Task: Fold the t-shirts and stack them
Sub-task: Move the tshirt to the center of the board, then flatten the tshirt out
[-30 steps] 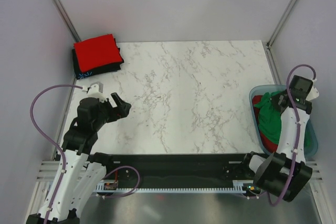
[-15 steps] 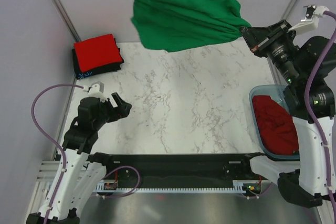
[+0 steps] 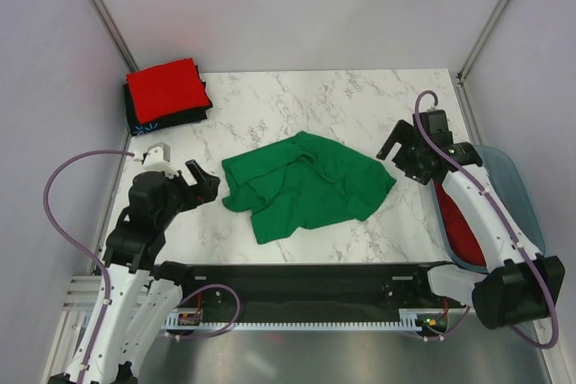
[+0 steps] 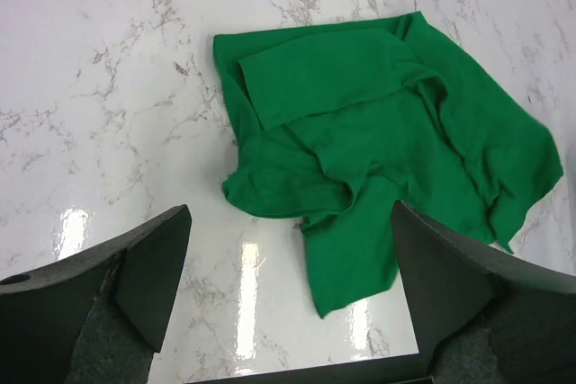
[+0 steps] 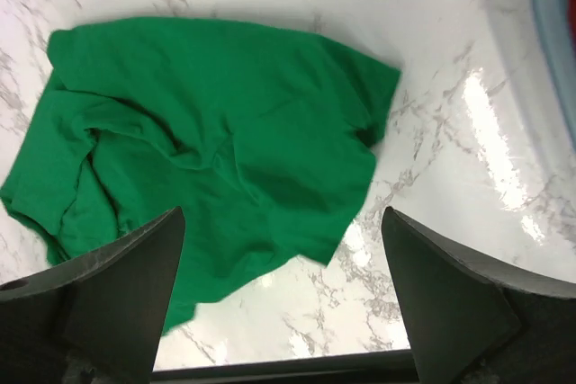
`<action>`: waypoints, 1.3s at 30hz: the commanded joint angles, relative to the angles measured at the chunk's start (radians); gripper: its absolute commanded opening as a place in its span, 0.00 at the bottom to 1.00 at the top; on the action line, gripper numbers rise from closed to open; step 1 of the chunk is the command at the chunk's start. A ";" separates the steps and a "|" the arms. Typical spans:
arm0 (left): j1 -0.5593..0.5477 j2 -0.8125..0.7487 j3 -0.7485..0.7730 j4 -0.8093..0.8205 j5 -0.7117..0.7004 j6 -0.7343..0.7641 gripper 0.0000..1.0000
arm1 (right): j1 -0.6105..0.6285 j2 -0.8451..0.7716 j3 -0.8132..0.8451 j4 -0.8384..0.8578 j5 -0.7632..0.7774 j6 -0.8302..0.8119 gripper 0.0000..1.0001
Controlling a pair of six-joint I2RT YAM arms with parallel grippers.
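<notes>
A bright green t-shirt (image 3: 306,184) lies crumpled in the middle of the marble table, with nothing holding it. It also fills the left wrist view (image 4: 378,141) and the right wrist view (image 5: 207,141). My right gripper (image 3: 402,157) (image 5: 281,285) hangs open just past its right edge, with nothing between its fingers. My left gripper (image 3: 200,182) (image 4: 288,285) stands open just left of the shirt, also with nothing in it. At the far left corner a folded red t-shirt (image 3: 165,87) lies on a folded black one (image 3: 157,117). Another red t-shirt (image 3: 459,222) sits in the tub.
A translucent blue tub (image 3: 517,195) stands at the right edge of the table, and its rim (image 5: 553,42) shows in the right wrist view. Metal frame posts rise at the back corners. The black rail with the arm bases (image 3: 297,281) runs along the near edge.
My right gripper pulled the green t-shirt out of the tub, swung it high over the table and opened. The shirt now lies on the table. My left arm has barely moved.
</notes>
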 commanded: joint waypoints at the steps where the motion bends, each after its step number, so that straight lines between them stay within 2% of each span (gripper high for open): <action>1: -0.002 -0.008 0.036 -0.026 -0.062 -0.014 1.00 | -0.003 -0.106 0.066 -0.013 0.135 -0.035 0.98; 4: -0.002 -0.012 0.033 -0.029 -0.066 -0.014 1.00 | 0.000 -0.113 0.046 -0.025 0.167 -0.037 0.98; 6: -0.002 -0.011 0.033 -0.029 -0.062 -0.015 1.00 | 0.000 -0.107 0.032 -0.024 0.118 -0.052 0.98; 8: -0.002 -0.006 0.032 -0.031 -0.042 -0.017 1.00 | 0.003 -0.113 0.003 0.029 0.033 -0.069 0.97; 9: -0.002 -0.006 0.030 -0.029 -0.027 -0.026 0.99 | 0.006 -0.129 -0.056 0.063 -0.076 -0.066 0.96; 11: -0.002 0.000 0.016 -0.017 0.024 -0.055 0.99 | 0.068 -0.154 -0.117 0.161 -0.158 -0.043 0.94; 12: -0.002 0.006 0.016 -0.017 0.047 -0.060 0.98 | 0.117 -0.156 -0.164 0.188 -0.161 -0.006 0.93; 13: -0.002 0.014 0.019 -0.017 0.055 -0.060 0.98 | 0.245 -0.151 -0.178 0.211 -0.141 0.014 0.93; 15: -0.002 0.038 0.032 -0.014 0.040 -0.049 0.98 | 0.404 -0.092 -0.186 0.255 -0.076 0.057 0.93; 16: -0.002 0.047 0.035 -0.011 0.006 -0.028 0.98 | 0.547 -0.055 -0.175 0.261 -0.008 0.092 0.93; 19: -0.001 0.098 0.048 -0.009 -0.014 0.005 0.98 | 0.746 0.125 -0.123 0.280 0.063 0.159 0.93; 22: -0.001 0.119 0.036 -0.009 0.021 0.000 0.95 | 0.858 0.290 -0.077 0.336 0.081 0.204 0.93; 26: -0.001 0.090 0.030 -0.006 -0.008 -0.001 0.95 | 0.934 0.508 0.012 0.349 0.084 0.207 0.92; 36: -0.002 0.090 0.018 0.012 0.018 0.000 0.94 | 0.951 0.668 0.107 0.263 0.209 0.184 0.88; 38: -0.002 0.096 0.016 0.015 0.020 0.002 0.94 | 0.961 0.706 0.128 0.237 0.241 0.178 0.82; 39: -0.002 0.098 0.016 0.017 0.021 0.005 0.94 | 0.967 0.722 0.135 0.228 0.248 0.172 0.77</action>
